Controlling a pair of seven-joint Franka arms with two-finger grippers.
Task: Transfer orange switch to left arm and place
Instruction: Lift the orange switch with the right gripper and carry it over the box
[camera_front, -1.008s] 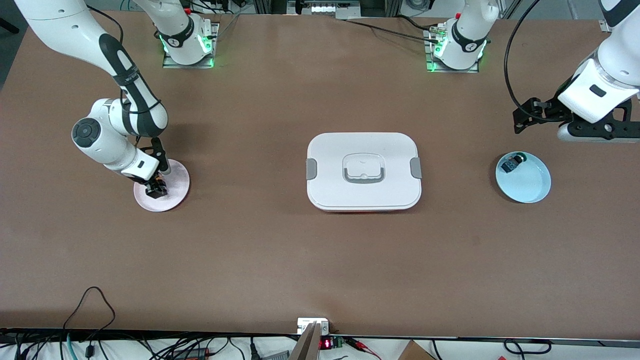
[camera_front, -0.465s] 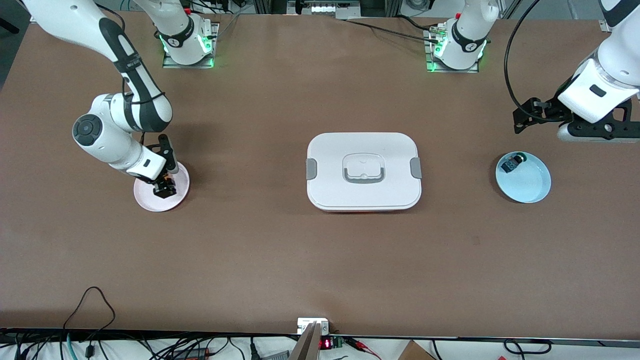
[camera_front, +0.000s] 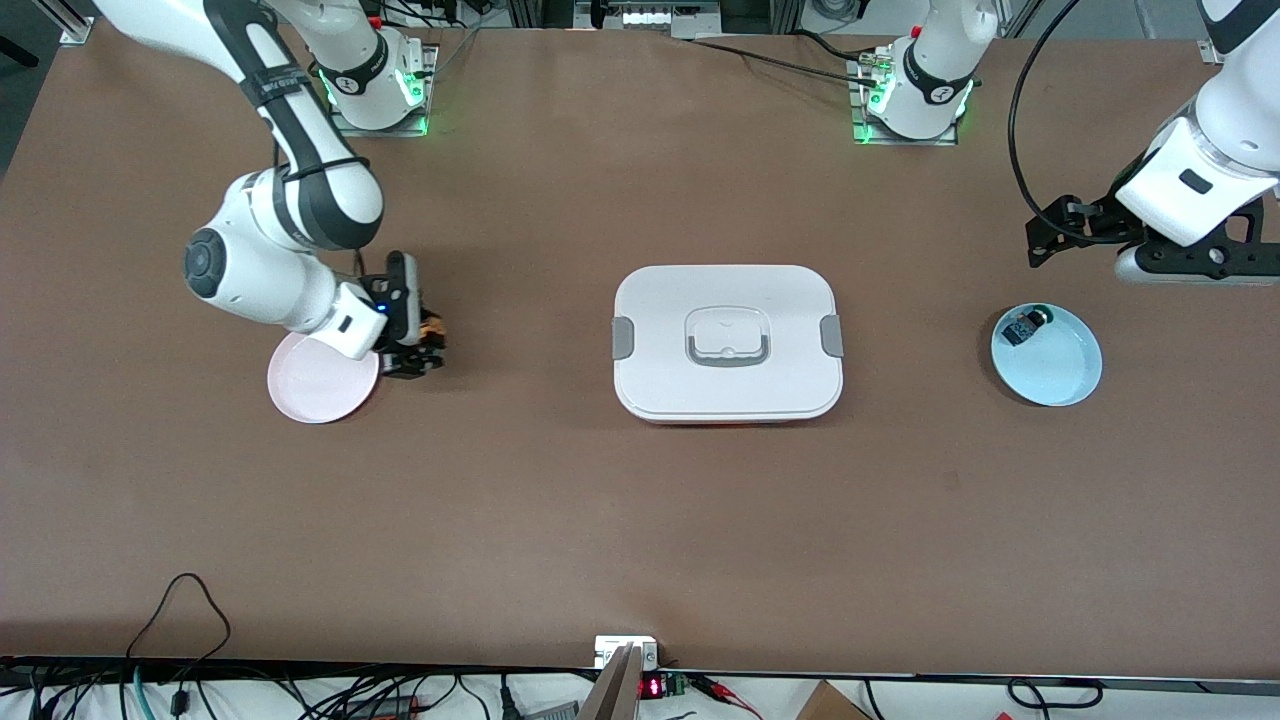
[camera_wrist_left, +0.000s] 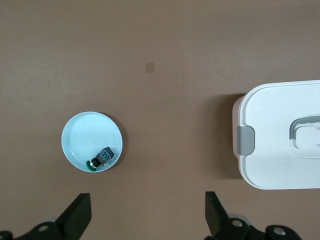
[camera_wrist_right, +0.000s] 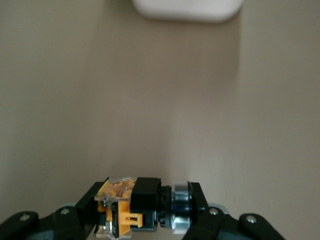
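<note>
Brown tabletop across the front view, bases along the top edge; right gripper up over bare table just beside the pink plate, clamped on the orange switch; white box at mid-table, squarely between that gripper and the blue plate at the left arm's end; likely trouble: a low, straight carry clipping the box lid or its grey clip; left gripper waiting in the air near the blue plate, above the table; small black-and-blue part on that plate, not to be mistaken for the switch.

Left wrist view: fingers spread wide, nothing between; blue plate and box below, well apart.

Right wrist view: switch pinched sideways across the pads, orange end jutting out; small, so possibly prone to slip or twist at a handover; box edge ahead in the path.
</note>
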